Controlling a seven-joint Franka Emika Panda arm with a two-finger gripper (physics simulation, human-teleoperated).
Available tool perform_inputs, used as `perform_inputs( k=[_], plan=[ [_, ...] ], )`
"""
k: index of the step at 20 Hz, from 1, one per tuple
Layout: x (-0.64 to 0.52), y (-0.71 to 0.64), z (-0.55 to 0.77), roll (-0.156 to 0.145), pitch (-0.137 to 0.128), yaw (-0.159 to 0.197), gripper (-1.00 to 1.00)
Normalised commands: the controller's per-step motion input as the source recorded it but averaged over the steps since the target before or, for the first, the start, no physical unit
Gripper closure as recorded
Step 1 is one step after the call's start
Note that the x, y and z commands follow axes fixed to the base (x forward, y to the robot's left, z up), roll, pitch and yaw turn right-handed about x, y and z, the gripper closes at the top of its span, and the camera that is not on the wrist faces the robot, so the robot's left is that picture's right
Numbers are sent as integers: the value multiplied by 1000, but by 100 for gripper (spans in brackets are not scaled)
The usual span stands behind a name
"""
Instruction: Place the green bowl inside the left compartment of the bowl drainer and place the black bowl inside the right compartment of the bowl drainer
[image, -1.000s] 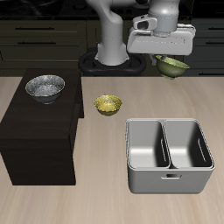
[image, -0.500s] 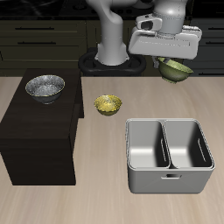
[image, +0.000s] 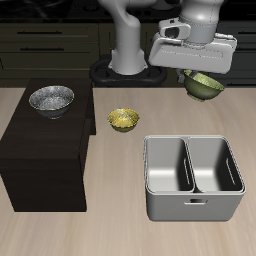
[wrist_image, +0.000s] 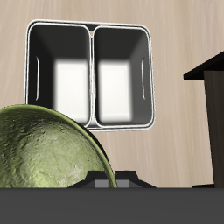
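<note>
Olive-green and glossy, the small green bowl (image: 203, 84) hangs clamped in my gripper (image: 197, 76) above the table's back edge, short of the empty grey metal bowl drainer (image: 193, 206) (both compartments bare), the speckled black bowl (image: 51, 100) untouched on its dark stand (image: 45, 160).

hand (image: 199, 76) gripping green bowl (image: 205, 85), airborne

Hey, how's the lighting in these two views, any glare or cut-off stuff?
Exterior view: even, soft light, with no visible shadow beside the light grey metal bowl drainer. Wrist view: bright patches glare on both compartment floors of the drainer, and the small olive-green bowl looms large, cropped by the frame, glossy and mottled.
</note>
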Motion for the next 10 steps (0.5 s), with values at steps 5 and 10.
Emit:
perform_inputs(
  k=[5,10],
  plan=[
    [287,67,-62,37,45,-19,100],
    [241,-33,-42,13,14,2,100]
  ],
)
